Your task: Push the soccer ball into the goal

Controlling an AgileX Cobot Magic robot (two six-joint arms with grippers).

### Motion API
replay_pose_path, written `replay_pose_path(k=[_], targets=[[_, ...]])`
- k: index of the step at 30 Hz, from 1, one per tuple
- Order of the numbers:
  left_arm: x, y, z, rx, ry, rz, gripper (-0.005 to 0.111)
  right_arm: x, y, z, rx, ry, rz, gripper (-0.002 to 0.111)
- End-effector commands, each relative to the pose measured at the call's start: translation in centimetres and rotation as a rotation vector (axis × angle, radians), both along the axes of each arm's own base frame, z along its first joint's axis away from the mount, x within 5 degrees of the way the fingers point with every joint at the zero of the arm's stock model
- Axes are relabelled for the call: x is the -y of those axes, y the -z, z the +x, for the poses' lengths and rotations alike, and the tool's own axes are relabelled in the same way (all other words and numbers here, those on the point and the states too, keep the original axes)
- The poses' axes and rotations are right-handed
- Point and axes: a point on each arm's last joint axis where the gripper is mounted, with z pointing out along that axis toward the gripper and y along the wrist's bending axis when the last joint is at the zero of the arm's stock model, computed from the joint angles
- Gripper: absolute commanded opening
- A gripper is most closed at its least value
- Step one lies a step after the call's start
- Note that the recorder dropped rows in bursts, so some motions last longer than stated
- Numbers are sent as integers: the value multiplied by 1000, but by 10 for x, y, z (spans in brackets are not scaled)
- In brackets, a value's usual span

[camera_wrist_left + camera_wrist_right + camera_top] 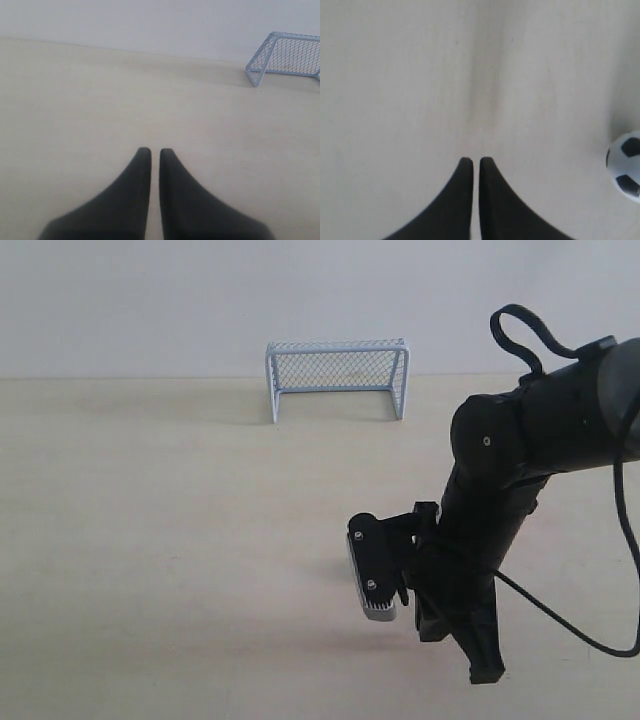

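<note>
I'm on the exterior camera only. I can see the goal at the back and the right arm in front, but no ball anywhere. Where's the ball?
Observer: The soccer ball shows at the edge of the right wrist view. It lies on the table, off to one side of the right gripper and not touching it.
Operator: Is that gripper open or shut?
Observer: Shut, with only a thin slit between the fingertips and nothing held.
Operator: And the left arm? It's out of my picture.
Observer: The left gripper is shut and empty too, and its camera sees the goal far beyond its fingertips.
</note>
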Motion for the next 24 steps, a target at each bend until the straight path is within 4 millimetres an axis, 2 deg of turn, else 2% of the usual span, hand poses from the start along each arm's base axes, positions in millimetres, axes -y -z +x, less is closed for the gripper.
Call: replay_pose_path(k=[1,2,3,5,7,8,13,20,24], targets=[[0,-2,0,12,-3,-13,6,-4,-2,11,107,-33,28,0],[0,-2,0,12,-3,-13,6,-7,-2,25,208,-74,32,0],[0,-2,0,12,-3,-13,6,-12,-11,47,349,-108,37,0],[0,-2,0,12,-3,-13,6,-25,-44,101,625,64,190,0],[0,-2,0,12,-3,-13,6,-27,-78,128,670,304,326,0],[0,-2,0,12,-3,-13,6,-26,-91,130,647,395,353,0],[0,-2,0,12,-3,-13,6,-12,-98,106,603,267,99,0],[0,-2,0,12,-3,-13,6,7,-103,78,529,295,27,0],[0,-2,0,12,-3,-13,6,19,-96,57,445,338,-43,0]])
